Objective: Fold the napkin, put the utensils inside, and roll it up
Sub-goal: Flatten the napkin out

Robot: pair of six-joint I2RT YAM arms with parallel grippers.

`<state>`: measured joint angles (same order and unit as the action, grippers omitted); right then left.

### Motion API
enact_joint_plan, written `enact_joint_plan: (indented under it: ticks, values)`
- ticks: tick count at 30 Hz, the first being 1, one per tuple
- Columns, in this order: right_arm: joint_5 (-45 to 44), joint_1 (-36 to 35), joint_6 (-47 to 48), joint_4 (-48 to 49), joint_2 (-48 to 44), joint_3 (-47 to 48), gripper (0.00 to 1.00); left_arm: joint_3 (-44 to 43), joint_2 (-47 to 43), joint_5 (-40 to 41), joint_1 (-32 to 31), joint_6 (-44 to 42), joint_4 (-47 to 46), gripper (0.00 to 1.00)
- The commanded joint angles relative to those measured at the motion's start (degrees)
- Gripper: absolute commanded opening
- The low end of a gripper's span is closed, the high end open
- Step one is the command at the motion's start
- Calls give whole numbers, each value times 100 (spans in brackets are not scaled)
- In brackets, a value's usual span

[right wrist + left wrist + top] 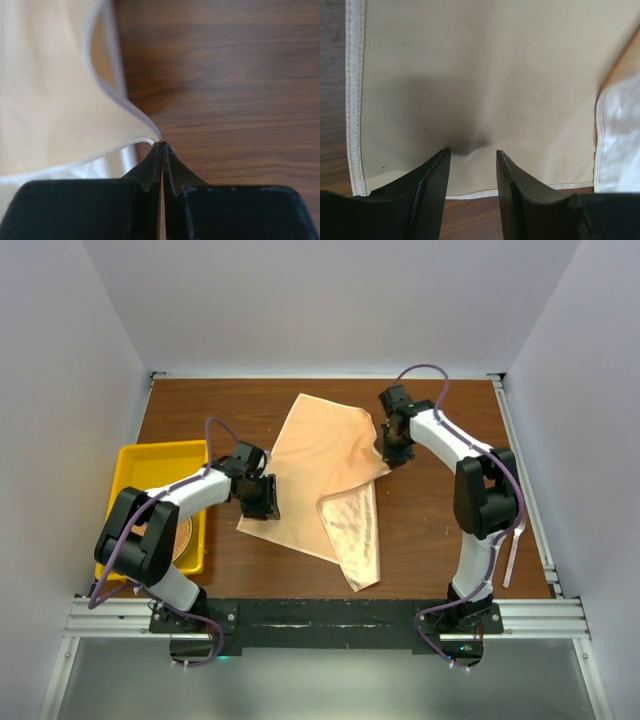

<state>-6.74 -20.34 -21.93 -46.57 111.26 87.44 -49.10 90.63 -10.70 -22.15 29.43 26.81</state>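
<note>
Top external: peach napkin, slight sheen, shinier flap folded over, lies right of the yellow tray. Its long axis runs far to near, the near tip angling away from the tray. Left gripper is spread on the tray-side corner. Right gripper pinches the opposite edge.

White-shelled left arm: rounded white links, black joint housings.
White-shelled right arm: same white links, bulky black joints.
Thin purple cable: one loops along each arm.
Left gripper fingers: matte black, tapered wedges.
Right gripper fingers: matte black, pointed tips.
Black base blocks: flat, bolted.
</note>
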Motion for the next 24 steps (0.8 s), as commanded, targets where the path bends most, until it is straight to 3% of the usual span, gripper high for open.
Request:
enact_joint_plan:
  ticks: [1,3,7,9,10,11,13,15,20,24]
  values:
    - [-2213,732,180,-178,114,651,0,76,16,42,18,-34,-124,47]
    - [-3083,926,365,-54,439,1159,0,-37,7,7,18,-51,-27,47]
    - [-3797,944,602,-344,923,2180,0,-91,-238,-46,0,-43,-27,47]
    - [-3931,944,795,-379,976,2487,15,-204,-239,-38,0,-60,35,48]
    - [-3975,935,831,-345,950,2549,31,-240,-256,-38,0,-69,52,48]
    - [-3784,926,866,-336,924,2646,41,-275,-265,-46,0,-69,53,48]
    - [-3432,857,857,-318,766,2673,52,-398,-309,-46,0,-87,61,49]
    - [-2843,734,840,-327,617,2594,57,-486,-300,-46,9,-60,35,50]
    - [-948,522,243,-548,309,1807,59,-521,7,-38,18,-86,-167,50]
    - [-250,496,110,-20,-69,697,57,-443,235,68,9,-78,-281,51]
